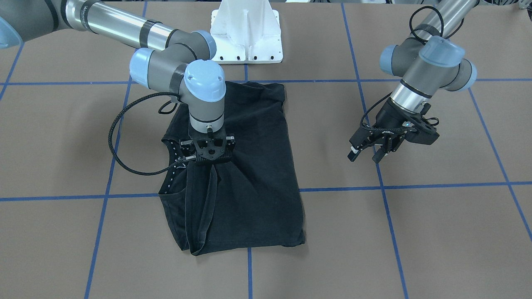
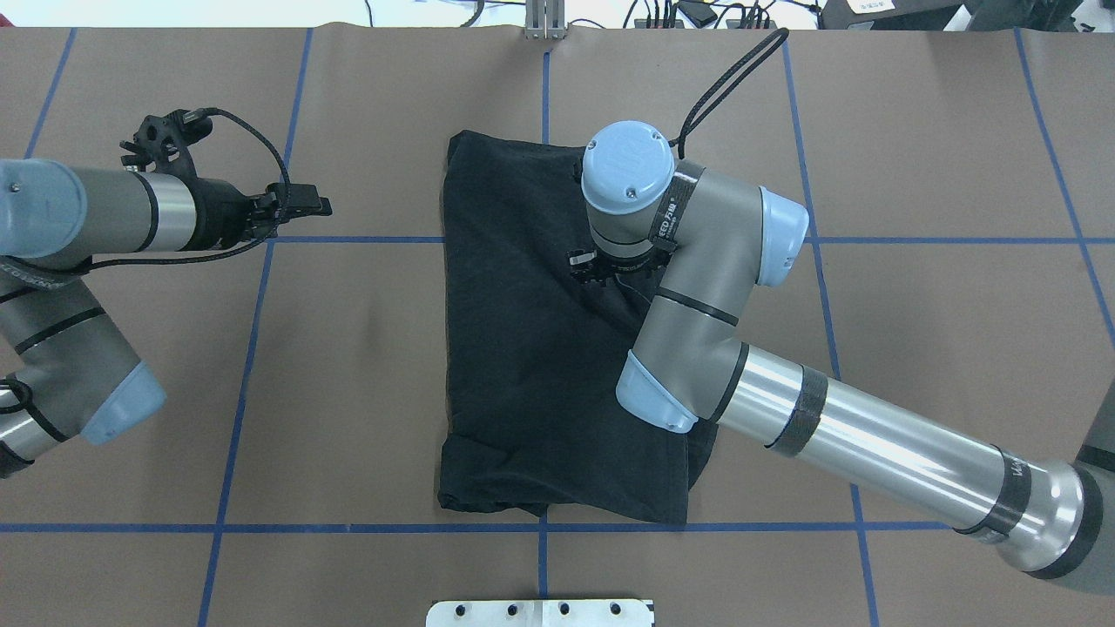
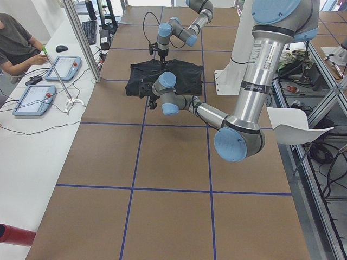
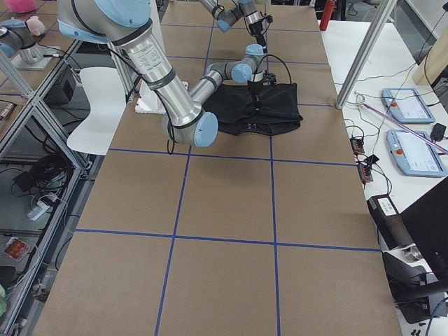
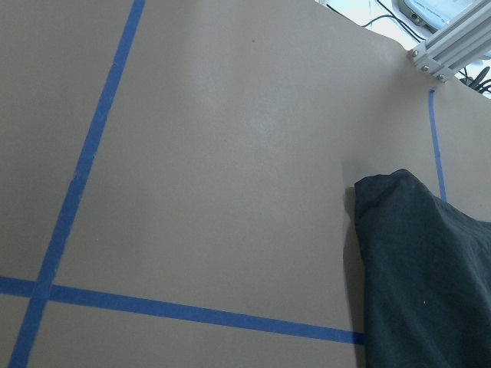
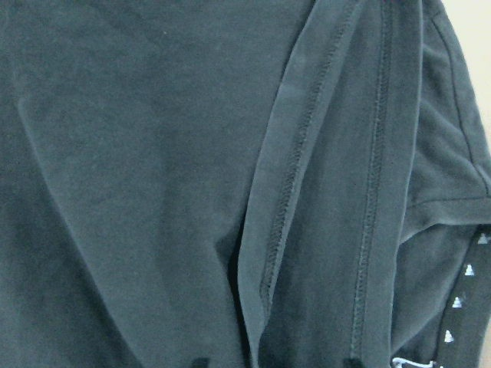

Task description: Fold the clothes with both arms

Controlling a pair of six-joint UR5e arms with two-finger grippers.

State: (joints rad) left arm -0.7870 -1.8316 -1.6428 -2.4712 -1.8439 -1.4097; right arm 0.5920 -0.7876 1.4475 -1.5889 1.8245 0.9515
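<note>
Black cotton T-shirt is lying half-folded on the surface. The right claw is closing over a gathered fold, while the left claw is hanging spread, well apart. If only one side is pulled, I'm expecting the fold to drag askew.

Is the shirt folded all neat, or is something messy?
Not quite neat. The black T-shirt is bunched into pleats where the right gripper hovers open over it, a hemmed flap lies crooked across it, and the white-dotted neckband pokes out at one edge. The left gripper hangs open, off the shirt.
</note>
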